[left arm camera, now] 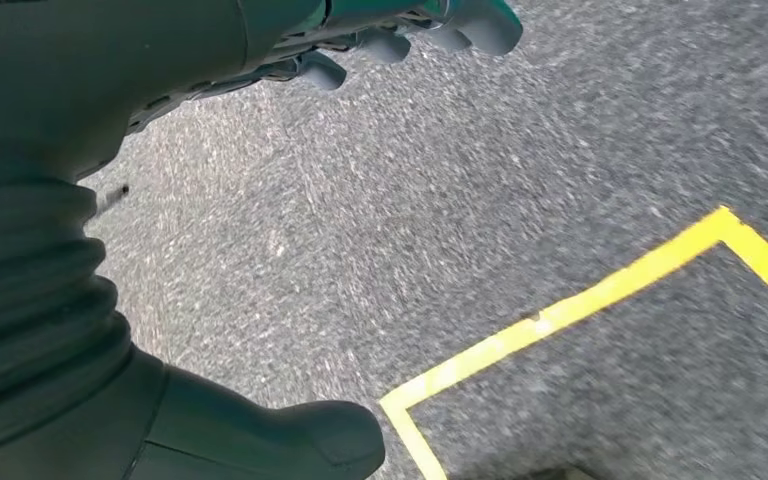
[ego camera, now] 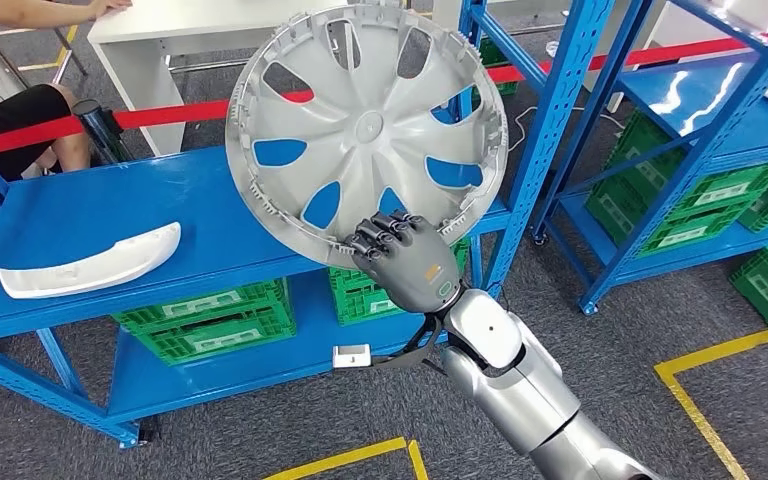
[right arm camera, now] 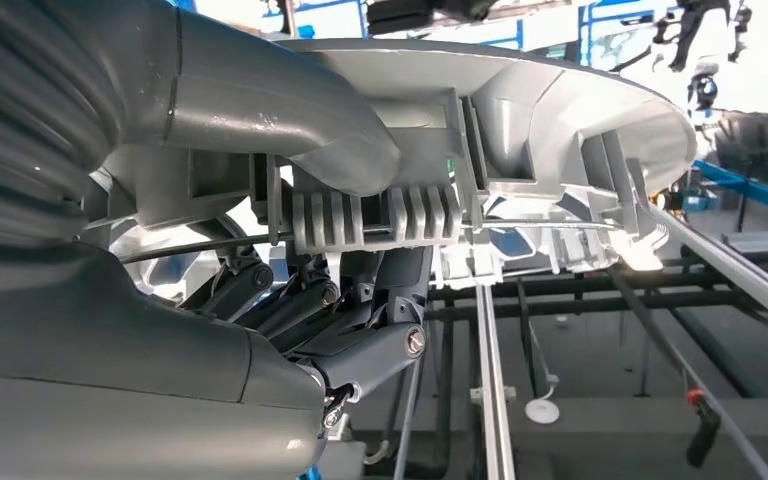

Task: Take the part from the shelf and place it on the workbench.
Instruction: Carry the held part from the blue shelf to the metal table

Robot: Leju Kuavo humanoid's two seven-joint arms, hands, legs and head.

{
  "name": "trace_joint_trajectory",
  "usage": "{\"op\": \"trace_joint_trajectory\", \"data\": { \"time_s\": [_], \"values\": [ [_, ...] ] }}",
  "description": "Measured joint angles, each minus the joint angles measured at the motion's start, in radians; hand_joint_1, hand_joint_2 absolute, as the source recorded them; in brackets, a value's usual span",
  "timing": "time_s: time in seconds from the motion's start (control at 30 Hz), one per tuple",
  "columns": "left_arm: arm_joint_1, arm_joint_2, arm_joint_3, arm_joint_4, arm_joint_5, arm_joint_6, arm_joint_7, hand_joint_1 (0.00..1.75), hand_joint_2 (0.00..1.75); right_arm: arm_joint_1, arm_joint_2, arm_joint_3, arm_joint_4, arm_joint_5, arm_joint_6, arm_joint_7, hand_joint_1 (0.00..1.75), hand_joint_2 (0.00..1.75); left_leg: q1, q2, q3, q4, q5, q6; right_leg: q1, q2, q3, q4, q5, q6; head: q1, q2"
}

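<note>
A round silver wheel cover [ego camera: 365, 125] with several spoke openings is lifted above the blue shelf [ego camera: 90, 215], tilted with its inner side facing me. My right hand [ego camera: 405, 260] grips its lower rim, fingers curled over the edge. In the right wrist view the thumb [right arm camera: 260, 110] presses on the wheel cover [right arm camera: 520, 110] and the darker fingers [right arm camera: 340, 300] clamp it from the other side. My left hand [left arm camera: 90, 130] hangs over grey floor with its fingers apart, holding nothing.
A white curved trim part [ego camera: 90, 262] lies on the blue shelf's left. Green crates [ego camera: 205, 320] fill the lower level. A second blue rack [ego camera: 700, 150] with green crates stands right. A white table [ego camera: 190, 30], red barrier tape and a seated person are behind. Yellow floor lines [left arm camera: 580, 305].
</note>
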Motion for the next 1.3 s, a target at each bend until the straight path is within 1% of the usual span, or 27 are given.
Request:
{"op": "trace_joint_trajectory", "data": {
  "time_s": [0.03,0.1,0.13,0.17,0.23,0.27,0.33,0.37,0.4,0.47,0.5,0.57,0.63,0.67,0.73,0.77,0.8,0.87,0.93,1.0,1.03,1.07,1.13,1.17,1.2,1.23,1.3],
  "values": [
    [0.0,0.001,0.001,0.0,0.001,0.001,0.0,0.0,1.75,0.0,0.0,0.0,0.0,-0.006,0.0,-0.003,1.75,1.75,0.002,0.002,-0.012,-0.003,0.016,0.007,0.0,0.0,-0.012,0.031,-0.041,0.004,0.001,0.0],
    [0.001,0.001,0.002,-0.001,0.001,0.002,-0.002,0.0,1.75,0.001,-0.001,0.001,-0.001,-0.015,0.001,-0.01,1.75,1.75,0.002,0.004,-0.042,-0.003,0.043,0.014,0.0,0.0,-0.04,0.149,-0.155,0.008,0.003,0.0],
    [0.002,0.001,0.003,-0.001,0.001,0.003,-0.002,0.0,1.75,0.003,-0.001,0.001,-0.001,-0.018,0.001,-0.012,1.75,1.75,0.001,0.005,-0.06,-0.001,0.056,0.015,0.001,0.0,-0.047,0.214,-0.191,0.009,0.004,0.0],
    [0.003,0.002,0.003,-0.001,0.0,0.003,-0.002,0.0,1.75,0.005,-0.001,0.001,-0.001,-0.019,0.001,-0.013,1.75,1.75,0.0,0.005,-0.079,0.002,0.068,0.015,0.002,0.0,-0.044,0.259,-0.201,0.009,0.004,0.0],
    [0.003,0.002,0.003,-0.001,-0.001,0.003,-0.001,0.0,1.75,0.01,-0.001,0.001,-0.001,-0.021,0.001,-0.013,1.75,1.75,-0.003,0.005,-0.116,0.009,0.092,0.014,0.005,0.0,0.012,0.255,-0.168,0.003,0.004,0.0],
    [0.003,0.003,0.004,-0.001,-0.002,0.003,0.0,0.0,1.75,0.011,-0.001,0.001,-0.001,-0.022,0.001,-0.012,1.75,1.75,-0.003,0.005,-0.131,0.013,0.102,0.012,0.007,0.0,0.065,0.204,-0.153,-0.002,0.004,0.0],
    [0.004,0.003,0.004,-0.001,-0.002,0.003,0.002,0.0,1.75,0.013,0.0,0.001,-0.001,-0.022,0.001,-0.012,1.75,1.75,-0.006,0.004,-0.153,0.02,0.12,0.004,0.014,-0.001,0.173,0.069,-0.172,-0.015,0.003,0.0],
    [0.005,0.003,0.004,-0.001,-0.002,0.003,0.002,0.0,1.75,0.014,0.0,0.001,-0.001,-0.023,0.001,-0.012,1.75,1.75,-0.006,0.004,-0.157,0.021,0.127,-0.002,0.018,0.0,0.204,0.022,-0.187,-0.02,0.005,0.0],
    [0.006,0.003,0.004,-0.001,-0.002,0.003,0.003,0.0,1.75,0.015,0.0,0.002,-0.001,-0.023,0.001,-0.011,1.75,1.75,-0.006,0.004,-0.158,0.019,0.136,-0.008,0.021,0.0,0.215,-0.002,-0.196,-0.023,0.006,0.0],
    [0.008,0.004,0.005,0.0,-0.002,0.003,0.003,0.0,1.75,0.018,0.0,0.002,-0.001,-0.022,0.002,-0.009,1.75,1.75,-0.003,0.002,-0.16,0.015,0.148,-0.02,0.02,-0.002,0.206,-0.01,-0.179,-0.033,0.011,0.0],
    [0.009,0.005,0.005,0.0,-0.002,0.002,0.004,0.0,1.75,0.018,0.0,0.002,-0.001,-0.022,0.002,-0.008,1.75,1.75,-0.002,0.0,-0.165,0.023,0.135,-0.027,0.018,-0.004,0.198,-0.012,-0.167,-0.041,0.01,0.0],
    [0.012,0.007,0.007,0.0,-0.001,0.001,0.005,0.0,1.75,0.02,0.0,0.002,-0.001,-0.022,0.003,-0.008,1.75,1.75,0.002,-0.002,-0.189,0.088,0.053,-0.04,0.012,-0.007,0.174,-0.017,-0.14,-0.051,0.007,0.0],
    [0.013,0.007,0.009,0.0,-0.001,0.0,0.005,0.0,1.75,0.024,0.0,0.002,-0.001,-0.022,0.003,-0.007,1.75,1.75,0.005,-0.002,-0.216,0.207,-0.042,-0.052,0.011,-0.007,0.143,-0.017,-0.115,-0.053,0.005,0.0],
    [0.013,0.008,0.01,0.0,-0.001,0.0,0.005,0.0,1.75,0.027,0.0,0.002,-0.001,-0.022,0.003,-0.007,1.75,1.75,0.006,-0.002,-0.219,0.259,-0.059,-0.055,0.011,-0.007,0.125,-0.016,-0.101,-0.051,0.005,0.0],
    [0.013,0.009,0.011,0.0,0.0,0.0,0.003,0.0,1.75,0.032,0.0,0.002,0.0,-0.023,0.004,-0.007,1.75,1.75,0.008,-0.002,-0.184,0.282,-0.025,-0.059,0.01,-0.007,0.088,-0.013,-0.074,-0.047,0.005,0.0],
    [0.013,0.009,0.011,0.0,0.0,0.0,0.001,0.0,1.75,0.034,0.0,0.002,0.0,-0.023,0.004,-0.007,1.75,1.75,0.009,-0.002,-0.143,0.247,0.004,-0.06,0.009,-0.007,0.07,-0.011,-0.06,-0.043,0.005,0.0],
    [0.011,0.01,0.012,0.0,0.0,0.0,-0.001,0.0,1.75,0.035,0.001,0.002,0.0,-0.023,0.005,-0.007,1.75,1.75,0.01,-0.003,-0.091,0.183,0.012,-0.06,0.009,-0.007,0.056,-0.009,-0.048,-0.038,0.005,0.0],
    [0.007,0.01,0.012,-0.001,0.001,0.0,-0.006,0.0,1.75,0.036,0.001,0.002,0.0,-0.024,0.006,-0.006,1.75,1.75,0.006,-0.007,0.003,0.047,-0.012,-0.049,0.01,-0.008,0.041,-0.007,-0.027,-0.026,0.006,0.0],
    [0.004,0.01,0.012,-0.001,0.002,0.0,-0.009,0.0,1.75,0.035,0.002,0.002,0.001,-0.024,0.006,-0.006,1.75,1.75,0.0,-0.01,0.03,-0.008,-0.031,-0.026,0.01,-0.008,0.04,-0.014,-0.004,-0.013,0.005,0.0],
    [0.001,0.009,0.013,-0.001,0.004,0.0,-0.009,0.0,1.75,0.034,0.002,0.002,0.001,-0.023,0.007,-0.008,1.75,1.75,0.0,-0.005,0.013,-0.008,-0.01,-0.002,0.006,-0.007,0.035,-0.015,-0.001,0.0,0.003,0.0],
    [0.0,0.009,0.013,-0.001,0.006,0.0,-0.008,0.0,1.75,0.034,0.003,0.002,0.001,-0.023,0.008,-0.009,1.75,1.75,0.0,-0.003,0.003,-0.01,0.004,0.008,0.006,-0.006,0.027,0.003,-0.028,0.005,0.003,0.0],
    [-0.002,0.009,0.013,-0.001,0.007,0.0,-0.008,0.0,1.75,0.034,0.003,0.002,0.001,-0.023,0.009,-0.009,1.75,1.75,0.001,0.0,-0.008,-0.011,0.017,0.016,0.005,-0.005,0.016,0.037,-0.072,0.008,0.004,0.0],
    [-0.004,0.008,0.013,-0.002,0.009,0.0,-0.008,0.0,1.75,0.033,0.003,0.002,0.001,-0.024,0.012,-0.01,1.75,1.75,-0.001,0.001,-0.039,-0.009,0.045,0.023,0.005,-0.004,-0.011,0.161,-0.181,0.011,0.004,0.0],
    [-0.004,0.008,0.013,-0.001,0.01,0.0,-0.007,0.0,1.75,0.032,0.003,0.002,0.001,-0.025,0.014,-0.01,1.75,1.75,-0.002,0.001,-0.057,-0.008,0.058,0.024,0.005,-0.004,-0.018,0.223,-0.21,0.012,0.004,0.0],
    [-0.004,0.008,0.013,-0.001,0.01,0.001,-0.007,0.0,1.75,0.032,0.003,0.002,0.001,-0.027,0.017,-0.011,1.75,1.75,-0.004,0.001,-0.078,-0.005,0.071,0.024,0.006,-0.004,-0.017,0.269,-0.216,0.011,0.004,0.0],
    [-0.004,0.008,0.013,-0.001,0.009,0.002,-0.006,0.0,1.75,0.032,0.003,0.002,0.001,-0.029,0.019,-0.012,1.75,1.75,-0.005,0.001,-0.098,-0.002,0.083,0.023,0.006,-0.004,-0.002,0.283,-0.194,0.009,0.004,0.0],
    [-0.005,0.007,0.013,-0.001,0.004,0.006,-0.003,0.0,1.75,0.032,0.003,0.002,0.001,-0.037,0.023,-0.018,1.75,1.75,-0.008,0.003,-0.133,0.006,0.103,0.021,0.01,-0.007,0.077,0.217,-0.141,-0.002,0.004,0.0]
  ]
}}
